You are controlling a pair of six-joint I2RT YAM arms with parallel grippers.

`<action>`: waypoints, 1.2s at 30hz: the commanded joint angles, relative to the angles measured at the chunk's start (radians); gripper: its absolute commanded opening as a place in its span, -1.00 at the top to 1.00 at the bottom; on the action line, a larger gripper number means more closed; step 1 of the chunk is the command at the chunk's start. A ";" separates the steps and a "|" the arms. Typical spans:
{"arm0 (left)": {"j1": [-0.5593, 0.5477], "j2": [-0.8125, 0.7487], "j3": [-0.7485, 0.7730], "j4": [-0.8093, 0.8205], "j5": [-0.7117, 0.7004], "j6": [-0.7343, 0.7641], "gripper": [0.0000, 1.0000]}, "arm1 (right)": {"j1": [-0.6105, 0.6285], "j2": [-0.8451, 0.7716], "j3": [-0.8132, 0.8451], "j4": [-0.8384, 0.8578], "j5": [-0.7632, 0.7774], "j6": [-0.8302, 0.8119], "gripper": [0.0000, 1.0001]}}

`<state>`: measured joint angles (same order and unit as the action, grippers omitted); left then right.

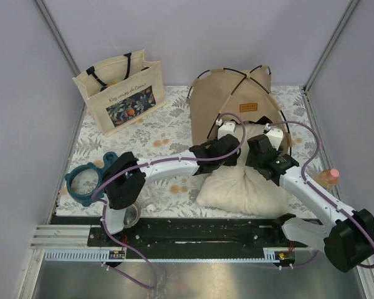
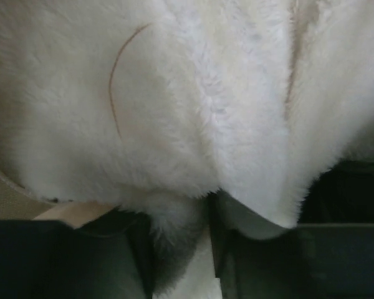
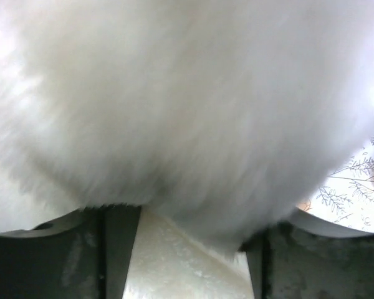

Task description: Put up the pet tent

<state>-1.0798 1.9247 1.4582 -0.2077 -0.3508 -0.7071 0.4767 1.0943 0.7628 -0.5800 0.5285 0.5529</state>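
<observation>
The tan pet tent (image 1: 221, 93) stands upright at the back middle, black poles crossing at its top and a brown label on its front. The fluffy cream pillow (image 1: 243, 184) lies in front of it, its far edge at the doorway. My left gripper (image 1: 227, 132) is shut on the pillow's far left edge. In the left wrist view its jaws (image 2: 209, 249) pinch a fold of white fur (image 2: 187, 93). My right gripper (image 1: 271, 132) is opening at the far right edge. In the right wrist view the pillow (image 3: 187, 93) fills the gap between its jaws (image 3: 184, 249).
A beige tote bag (image 1: 121, 93) with black handles stands at the back left on the floral mat (image 1: 156, 134). A teal ring-shaped object (image 1: 87, 180) and a metal bowl (image 1: 132, 215) lie near the left arm's base. A small pink-capped bottle (image 1: 329, 177) stands at the right edge.
</observation>
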 commanded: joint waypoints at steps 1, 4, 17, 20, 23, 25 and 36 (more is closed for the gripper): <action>-0.016 -0.018 0.027 0.100 0.104 -0.054 0.15 | 0.008 -0.037 0.067 0.080 -0.073 0.007 -0.52; -0.015 -0.047 0.013 0.100 0.096 -0.052 -0.04 | 0.007 -0.109 0.084 0.037 -0.067 -0.013 -0.69; -0.015 -0.200 -0.133 0.175 0.107 -0.109 -0.98 | 0.003 -0.367 0.092 -0.161 -0.019 -0.048 -0.99; -0.017 -0.233 -0.182 0.205 0.144 -0.112 -0.98 | 0.003 -0.402 0.064 -0.156 -0.021 -0.051 -0.99; -0.019 -0.269 -0.225 0.244 0.177 -0.123 -0.98 | 0.003 -0.396 0.040 -0.120 -0.057 -0.060 -0.90; -0.025 -0.297 -0.262 0.260 0.188 -0.129 -0.98 | 0.003 -0.384 0.021 -0.072 -0.088 -0.056 -0.61; -0.057 -0.322 -0.328 0.265 0.147 -0.077 -0.88 | 0.003 -0.228 0.012 0.184 -0.217 -0.125 0.35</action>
<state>-1.1156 1.6009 1.0775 -0.0143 -0.2184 -0.8101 0.4755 0.8070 0.7521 -0.5762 0.3901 0.4496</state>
